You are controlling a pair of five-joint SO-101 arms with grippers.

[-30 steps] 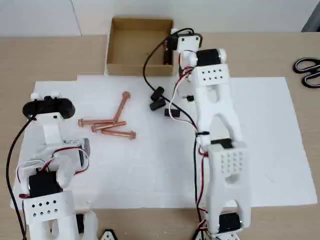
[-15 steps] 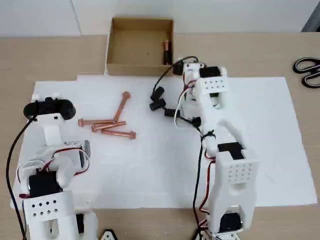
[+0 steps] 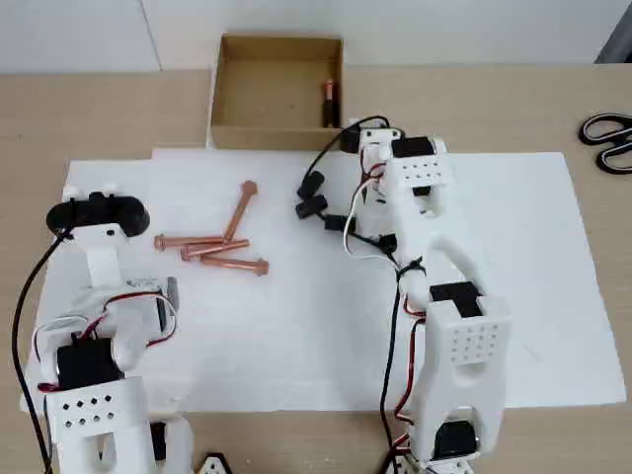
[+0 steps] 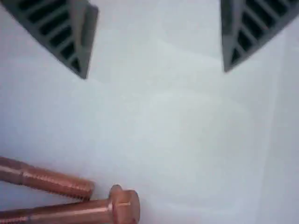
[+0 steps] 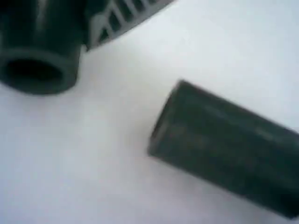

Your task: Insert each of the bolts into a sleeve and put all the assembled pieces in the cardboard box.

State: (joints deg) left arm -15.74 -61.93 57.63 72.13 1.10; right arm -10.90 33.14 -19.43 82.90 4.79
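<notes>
Pulling back from the open brown cardboard box (image 3: 225,99), the right arm is now folded over the short black plastic sleeves (image 3: 310,205), which lie on the white foam sheet (image 3: 513,296) just in front of the box. Over the last half second it barely shifts.

One assembled piece (image 3: 329,97), a copper bolt in a black sleeve, lies inside the box against the wall on the right arm's side. Four loose copper-coloured metal bolts (image 3: 219,243) lie in a cluster farther from the box, toward the left arm.

The left gripper (image 4: 154,70) hangs over the sheet beside them, jaws spread wide and holding nothing. The right gripper (image 3: 357,202) is close above two sleeves, and we cannot tell whether it is open or closed.

We see two risks. The sleeves are round and packed together, so a slightly off descent could nudge one and send it rolling. The bolts touch or cross one another, so lifting one may drag its neighbours.
</notes>
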